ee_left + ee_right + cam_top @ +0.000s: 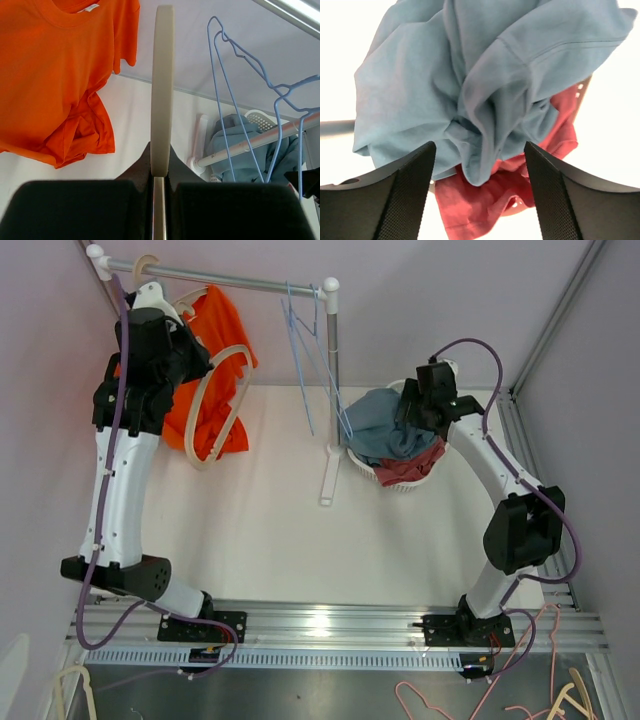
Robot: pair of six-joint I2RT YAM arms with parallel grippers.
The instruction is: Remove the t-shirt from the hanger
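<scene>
White table [270, 530] under pale walls, a rail [230, 282] across the back. From above, an orange t-shirt [215, 320] hangs just beside the left jaws; the right jaws hover over a basket [358, 464] holding the blue t-shirt [385, 430]. Left wrist: jaws pinched shut on a bare cream hanger [162, 90], edge-on, likely to hold it clear of the clothes. Right wrist: jaws wide, gripping nothing, the blue t-shirt heaped directly beneath them, so I'd judge it off its hanger.
</scene>
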